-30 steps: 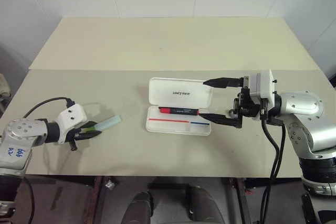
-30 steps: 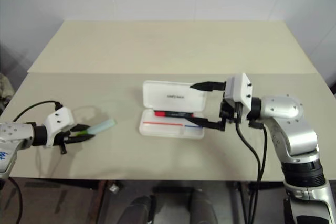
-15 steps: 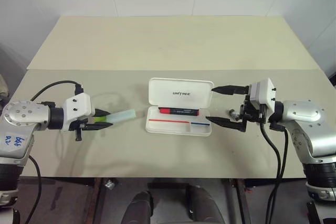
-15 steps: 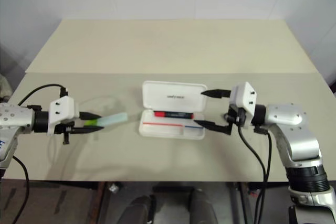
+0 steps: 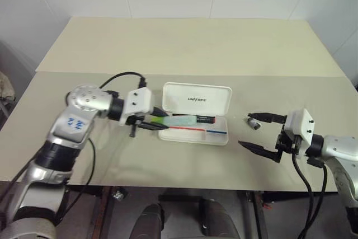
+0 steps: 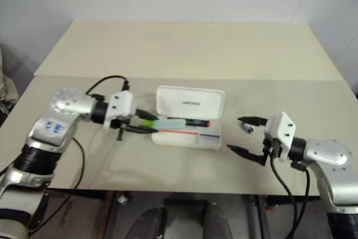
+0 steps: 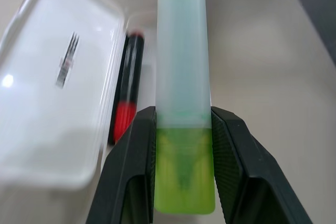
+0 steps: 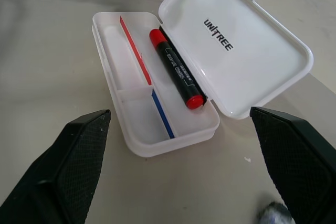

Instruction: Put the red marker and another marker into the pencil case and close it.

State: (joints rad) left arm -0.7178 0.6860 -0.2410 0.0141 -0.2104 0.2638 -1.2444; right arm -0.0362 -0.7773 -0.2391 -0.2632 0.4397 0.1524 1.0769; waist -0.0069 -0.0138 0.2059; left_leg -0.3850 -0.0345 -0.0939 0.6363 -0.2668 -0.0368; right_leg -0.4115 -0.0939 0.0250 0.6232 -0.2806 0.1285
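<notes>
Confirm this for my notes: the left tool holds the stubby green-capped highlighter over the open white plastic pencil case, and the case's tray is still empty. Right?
Not quite. The left tool does hold the stubby green-capped highlighter over the open white plastic pencil case, but the tray is not empty: the slim red-capped black marker already lies in it along the hinged lid, as the right wrist view shows.

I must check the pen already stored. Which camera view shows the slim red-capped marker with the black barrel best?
The right wrist view: the red-capped, black-barrelled marker lies whole in the white plastic pencil case, beside the hinge. The left wrist view shows most of it; in the eye views the green highlighter covers much of it.
</notes>
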